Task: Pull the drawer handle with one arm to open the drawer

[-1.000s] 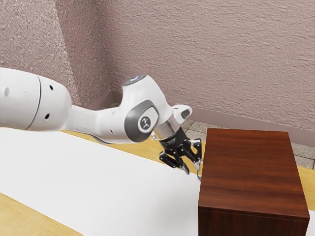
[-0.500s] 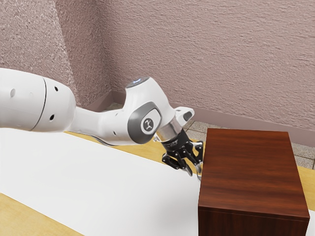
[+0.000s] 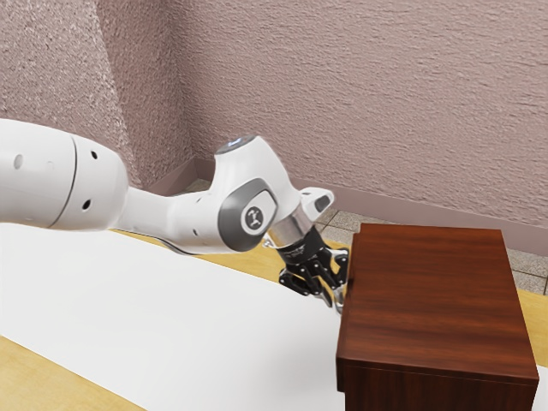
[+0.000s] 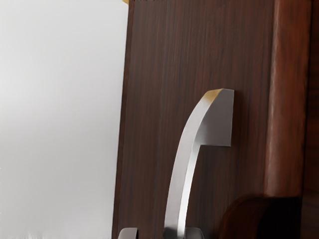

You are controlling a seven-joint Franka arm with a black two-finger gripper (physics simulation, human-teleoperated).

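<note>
A dark wooden drawer cabinet (image 3: 437, 291) stands on the table at the exterior view's right. Its front face points toward the arm. My black gripper (image 3: 333, 285) is pressed against that face, its fingers closed around the silver handle (image 3: 341, 298). In the wrist view the curved silver handle (image 4: 192, 149) runs along the wooden drawer front (image 4: 154, 99) and down between my fingertips (image 4: 128, 233) at the lower edge.
A white sheet (image 3: 171, 325) covers the wooden table (image 3: 34, 377) in front of the cabinet. A rough pink wall (image 3: 342, 94) stands behind, and tiled floor (image 3: 342, 221) shows past the table's far edge.
My hand first pushed in against the cabinet's front, then drew back toward the exterior view's left. The cabinet's front edge has shifted the same way with it.
</note>
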